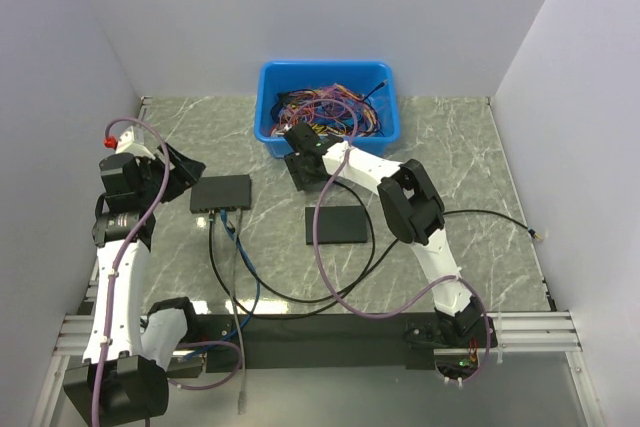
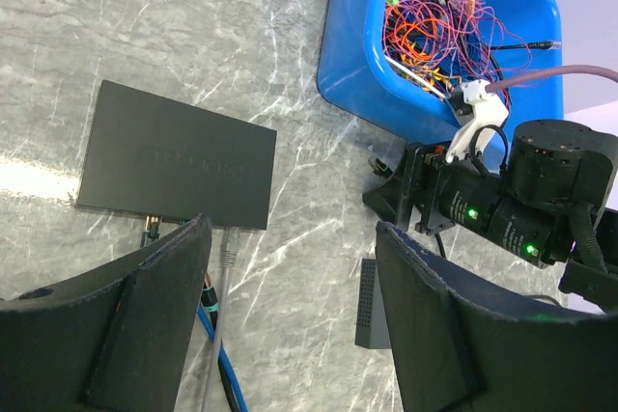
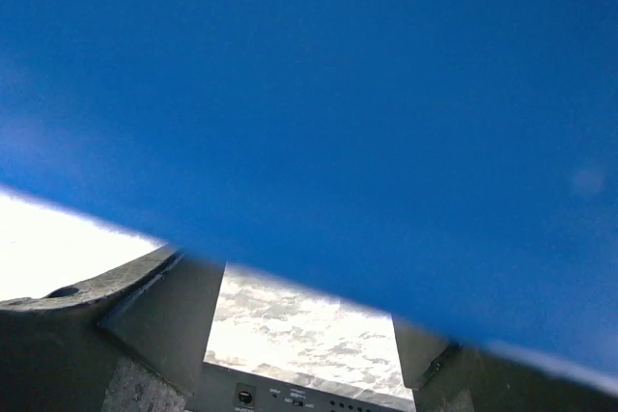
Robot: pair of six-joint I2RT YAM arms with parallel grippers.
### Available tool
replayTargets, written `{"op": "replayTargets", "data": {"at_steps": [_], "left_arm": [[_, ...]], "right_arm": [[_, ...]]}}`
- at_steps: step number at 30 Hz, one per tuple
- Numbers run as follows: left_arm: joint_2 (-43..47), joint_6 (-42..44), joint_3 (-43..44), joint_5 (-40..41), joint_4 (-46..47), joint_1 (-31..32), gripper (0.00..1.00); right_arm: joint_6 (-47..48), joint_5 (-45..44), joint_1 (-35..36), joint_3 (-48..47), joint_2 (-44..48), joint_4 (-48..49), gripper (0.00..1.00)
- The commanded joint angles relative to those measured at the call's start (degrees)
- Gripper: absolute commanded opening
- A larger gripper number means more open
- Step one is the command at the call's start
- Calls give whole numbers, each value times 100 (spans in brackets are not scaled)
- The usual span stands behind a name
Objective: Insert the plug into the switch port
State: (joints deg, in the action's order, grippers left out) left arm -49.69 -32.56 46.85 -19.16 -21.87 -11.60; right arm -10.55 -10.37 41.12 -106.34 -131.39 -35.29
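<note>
Switch port (image 2: 183, 221): just beyond left end effector (image 2: 290, 238)
left end effector: wide, empty
right end effector (image 3: 304, 311): wide, empty
blue bin (image 3: 338, 94): close in front of right end effector

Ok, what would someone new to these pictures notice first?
The bright blue bin of tangled coloured wires at the far middle, with the right gripper open close by its near wall. Then the dark switch box nearer left, cables plugged into its near edge, the open left gripper beside it.
</note>
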Motion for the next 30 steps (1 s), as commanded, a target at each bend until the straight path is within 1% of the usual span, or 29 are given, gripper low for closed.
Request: {"op": "replayTargets", "data": {"at_steps": [1,5,9,11,14,17,20,23,27,30], "left_arm": [[91,100,96,-35,113,-45,74],[100,100,96,-44,113,-53,74],[91,109,96,-35,113,-62,74],[74,100,79,-44,121,-62,74],[65,92,79,-70,121,-80,74],[65,92,79,-79,121,-97,74],[65,100,70,-71,121,-89,74],[65,109,52,-62,121,-97,74],[47,109,70,-62,113,-106,74],[39,109,61,-79,121,-115,74]], "right_arm": [[114,-368,36,-96,299,198,72],[88,-597,36,-360,96,84,72],[35,-492,27,218,544,759,72],[0,-536,18,211,606,760,71],[-9,-519,1,518,913,1155,71],[-79,-492,-78,177,686,868,71],[-70,-554,-96,149,632,971,71],[-105,-501,-96,465,878,1295,71],[-53,-457,-78,1263,1570,2076,70],[44,-492,-69,1607,1940,2446,70]]}}
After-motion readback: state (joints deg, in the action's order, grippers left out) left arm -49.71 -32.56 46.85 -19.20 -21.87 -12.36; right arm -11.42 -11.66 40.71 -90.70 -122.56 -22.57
